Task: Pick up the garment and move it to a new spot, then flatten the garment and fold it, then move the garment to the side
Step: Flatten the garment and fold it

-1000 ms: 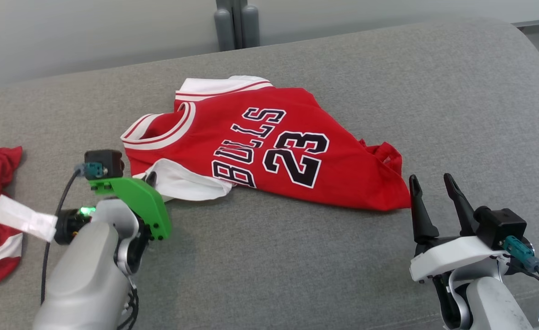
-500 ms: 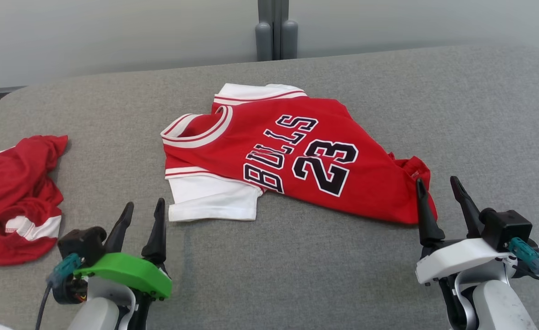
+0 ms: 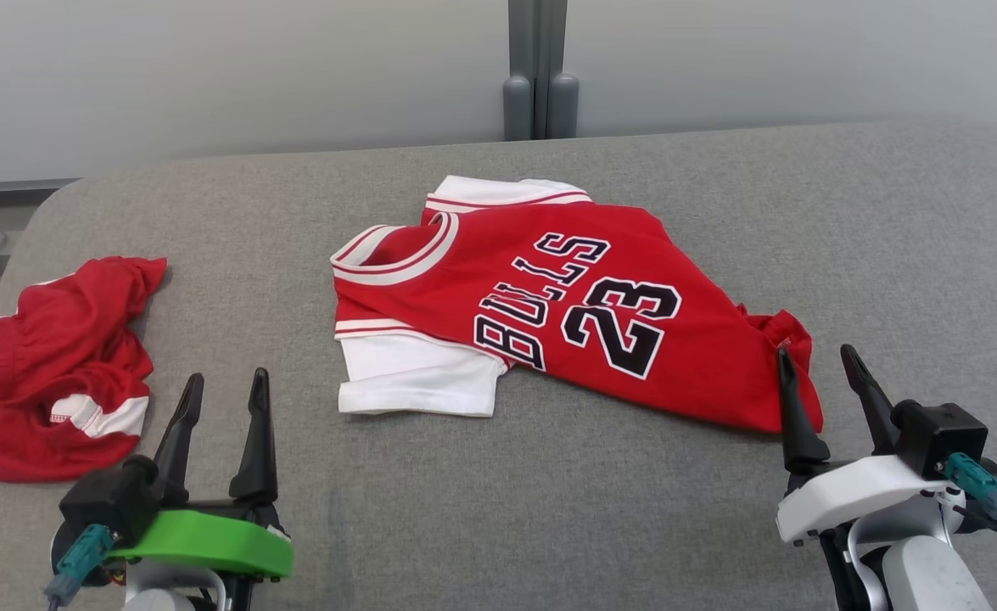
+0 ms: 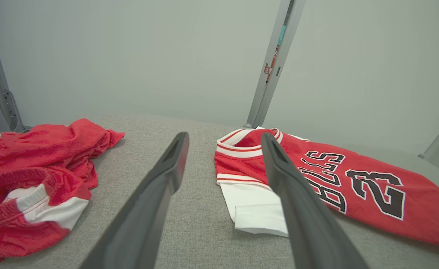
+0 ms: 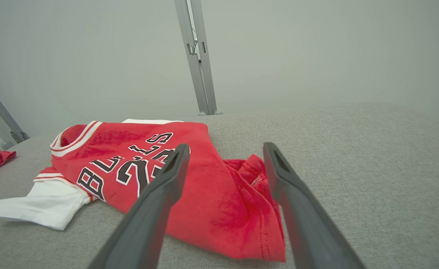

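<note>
Garment (image 3: 566,297), a red shirt, lies in the middle of the grey counter (image 3: 464,509). It looks soft, light and floppy. Left hand (image 3: 226,375) and right hand (image 3: 814,350) are both spread and empty. Good places to pinch: the white sleeve (image 3: 417,386) and the bunched red hem (image 3: 782,331).
</note>
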Available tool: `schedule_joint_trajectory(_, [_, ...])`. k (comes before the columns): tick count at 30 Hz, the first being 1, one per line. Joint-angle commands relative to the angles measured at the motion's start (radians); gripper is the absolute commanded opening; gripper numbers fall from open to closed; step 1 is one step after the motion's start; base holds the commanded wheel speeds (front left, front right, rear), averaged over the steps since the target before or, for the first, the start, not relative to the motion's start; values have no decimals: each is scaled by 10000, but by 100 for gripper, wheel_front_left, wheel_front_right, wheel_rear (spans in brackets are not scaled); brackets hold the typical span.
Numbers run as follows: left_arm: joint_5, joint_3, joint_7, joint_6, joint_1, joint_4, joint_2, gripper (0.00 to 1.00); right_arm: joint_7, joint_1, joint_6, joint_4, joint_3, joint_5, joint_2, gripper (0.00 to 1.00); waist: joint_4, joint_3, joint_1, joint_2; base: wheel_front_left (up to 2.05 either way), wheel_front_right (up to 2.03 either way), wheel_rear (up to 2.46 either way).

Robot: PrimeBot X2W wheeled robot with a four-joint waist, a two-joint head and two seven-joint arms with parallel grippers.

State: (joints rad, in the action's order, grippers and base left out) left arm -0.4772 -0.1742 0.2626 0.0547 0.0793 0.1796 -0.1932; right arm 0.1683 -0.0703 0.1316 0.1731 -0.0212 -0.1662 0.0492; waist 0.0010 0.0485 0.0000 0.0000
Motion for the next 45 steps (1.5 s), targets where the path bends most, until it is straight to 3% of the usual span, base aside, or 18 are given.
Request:
schedule_joint_trajectory(1, [201,178,26,121,-258,24,120,100,-51,82,-18,-18,1,70,23,100,47,-71,0,0,0,0,0])
schedule_joint_trajectory(8, [742,657,28,433,-466,60,565,100,-696,16,-18,26,-151,156,26,100,161,-22,0,0,0,0,0])
schedule_joint_trajectory(16, [949,792,29,651,-169,244,765,100,-3485,-841,-16,785,-1058,324,17,100,183,209,0,0,0,0,0])
schedule_joint_trajectory(23, [996,752,29,737,45,388,824,100,-5182,-1519,-18,1521,-1275,66,23,100,272,413,0,0,0,0,0])
schedule_joint_trajectory(32, [970,729,30,754,170,437,735,100,-5573,-1810,-16,1958,-1041,-287,57,100,364,600,0,0,0,0,0])
schedule_joint_trajectory(33, [960,732,30,756,183,440,735,100,-5539,-1806,-18,1970,-996,-309,68,73,369,614,0,0,0,0,0])
schedule_joint_trajectory(34, [948,710,30,755,196,445,728,100,-5486,-1810,-16,1954,-931,-303,105,31,373,621,0,0,0,0,0])
schedule_joint_trajectory(35, [927,685,30,754,207,447,720,100,-5399,-1808,-16,1924,-868,-288,139,0,375,619,0,0,0,0,0])
schedule_joint_trajectory(41, [773,580,30,756,204,484,696,100,-4834,-1664,-18,1461,-704,-533,204,0,392,504,0,0,0,0,0])
schedule_joint_trajectory(45, [758,549,30,757,113,472,693,100,-4529,-1416,-16,502,-676,-759,181,0,397,384,0,0,0,0,0])
